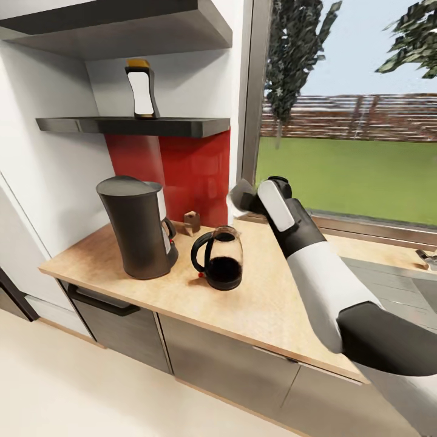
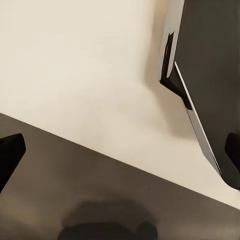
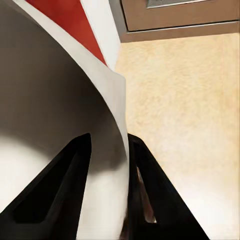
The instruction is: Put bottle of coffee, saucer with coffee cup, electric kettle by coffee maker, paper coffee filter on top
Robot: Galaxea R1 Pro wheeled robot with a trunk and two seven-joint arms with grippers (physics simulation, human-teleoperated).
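Note:
The dark coffee maker (image 1: 138,227) stands on the wooden countertop (image 1: 267,303) near its left end. Just to its right sits a glass kettle (image 1: 220,258) with a black handle and dark contents. The bottle of coffee (image 1: 141,89), black with a white label and orange cap, stands upright on the dark wall shelf (image 1: 133,125). My right gripper (image 1: 240,203) hovers above the counter by the window, to the right of the kettle, shut on a white paper coffee filter (image 3: 60,90); the sheet curves between its black fingers (image 3: 60,190). My left gripper (image 2: 120,150) hangs open over the floor.
A small brown object (image 1: 192,223) sits against the red backsplash (image 1: 182,164) behind the kettle. A sink (image 1: 394,285) lies at the counter's right. Drawers with a dark handle (image 1: 100,301) front the counter. In the left wrist view, a cabinet edge (image 2: 192,110) stands over pale floor.

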